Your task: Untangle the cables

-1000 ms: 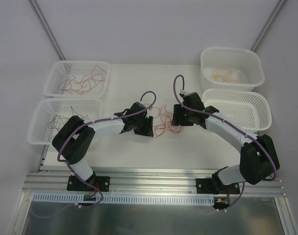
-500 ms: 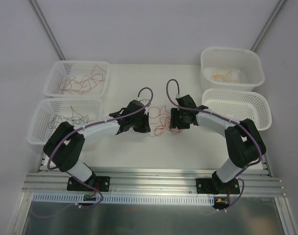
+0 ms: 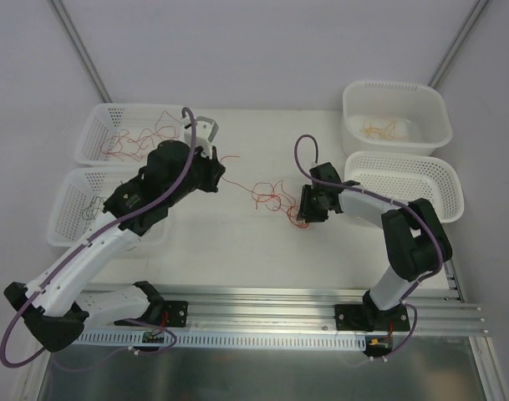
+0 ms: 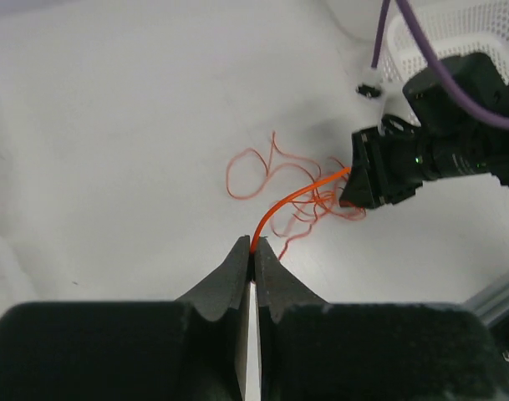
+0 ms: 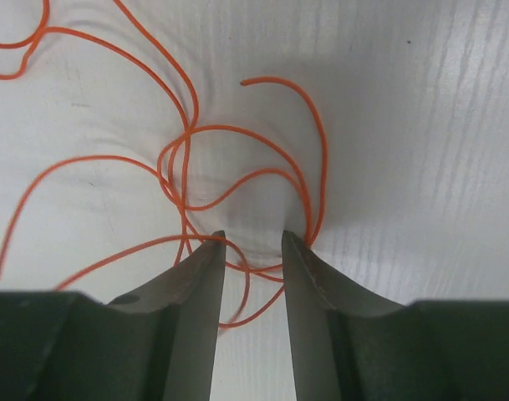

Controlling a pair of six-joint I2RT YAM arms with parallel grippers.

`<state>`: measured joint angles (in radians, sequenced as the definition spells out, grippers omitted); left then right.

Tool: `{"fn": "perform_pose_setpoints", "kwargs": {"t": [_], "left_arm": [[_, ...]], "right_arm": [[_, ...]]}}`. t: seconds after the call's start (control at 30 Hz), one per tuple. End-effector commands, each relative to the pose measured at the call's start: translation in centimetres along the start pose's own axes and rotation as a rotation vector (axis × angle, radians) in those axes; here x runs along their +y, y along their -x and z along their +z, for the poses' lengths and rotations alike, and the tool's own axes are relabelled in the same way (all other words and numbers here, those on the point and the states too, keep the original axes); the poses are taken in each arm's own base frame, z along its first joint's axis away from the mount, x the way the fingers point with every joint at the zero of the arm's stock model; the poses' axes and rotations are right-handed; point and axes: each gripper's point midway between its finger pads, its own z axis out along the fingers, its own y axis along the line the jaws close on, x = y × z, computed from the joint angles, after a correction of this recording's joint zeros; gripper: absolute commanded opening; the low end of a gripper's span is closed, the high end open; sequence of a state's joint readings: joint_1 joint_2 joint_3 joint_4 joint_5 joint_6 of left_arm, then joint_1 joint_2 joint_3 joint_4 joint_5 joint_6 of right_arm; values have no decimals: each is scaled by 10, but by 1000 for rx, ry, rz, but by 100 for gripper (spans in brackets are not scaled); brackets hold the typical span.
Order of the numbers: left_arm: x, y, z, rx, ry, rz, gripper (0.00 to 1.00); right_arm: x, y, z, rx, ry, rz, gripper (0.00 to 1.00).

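A tangle of thin orange cables [image 3: 269, 195] lies mid-table; it also shows in the left wrist view [image 4: 297, 190] and close up in the right wrist view [image 5: 195, 167]. My left gripper [image 3: 217, 164] is raised left of the tangle and shut on one orange cable [image 4: 279, 206], which stretches from the jaws [image 4: 252, 249] back to the tangle. My right gripper [image 3: 303, 209] is down on the table at the tangle's right end, also seen in the left wrist view [image 4: 364, 171]. Its fingers [image 5: 252, 241] stand apart with orange loops lying between and beside the tips.
At the left, a white basket [image 3: 99, 134] holds red wires and another [image 3: 66, 213] holds black ones. At the right, a white tub [image 3: 434, 117] holds pale wires, and a mesh basket [image 3: 409, 185] stands in front of it. A metal rail [image 3: 262, 305] runs along the near edge.
My left arm has risen and swung left and back, drawing one orange cable out of the tangle. My right gripper has come down to the table at the tangle's right end.
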<state>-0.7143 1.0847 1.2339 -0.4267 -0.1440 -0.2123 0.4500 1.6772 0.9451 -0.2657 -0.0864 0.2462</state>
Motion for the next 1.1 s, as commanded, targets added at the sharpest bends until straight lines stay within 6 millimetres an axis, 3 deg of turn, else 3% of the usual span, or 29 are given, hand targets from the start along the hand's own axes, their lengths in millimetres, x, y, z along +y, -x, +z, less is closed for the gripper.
{"fn": "perform_pose_setpoints", "kwargs": {"t": [0.0, 0.13, 0.23, 0.5, 0.77, 0.87, 0.97, 1.03, 1.07], "left_arm": [[29, 51, -49, -111, 143, 139, 0], [46, 111, -99, -262, 248, 178, 0], [65, 138, -123, -321, 361, 222, 0], [106, 177, -170, -371, 636, 290, 0], [127, 187, -196, -378, 763, 300, 0], [118, 184, -190, -395, 686, 288, 0], [96, 165, -159, -377, 519, 262, 0], [83, 143, -132, -329, 419, 227, 0], [67, 134, -119, -313, 324, 197, 0]], "right_arm": [[-28, -23, 6, 62, -68, 74, 37], [-43, -27, 3, 73, -82, 125, 36], [-48, -30, -1, 79, -59, 153, 36], [-50, -29, -9, 70, -64, 161, 36], [-56, -27, -18, 57, -96, 181, 36], [-58, -22, -32, 25, -110, 154, 37], [-54, -16, -46, 0, -97, 104, 38], [-46, -8, -62, -39, -92, 58, 39], [-44, -5, -68, -52, -98, 23, 40]]}}
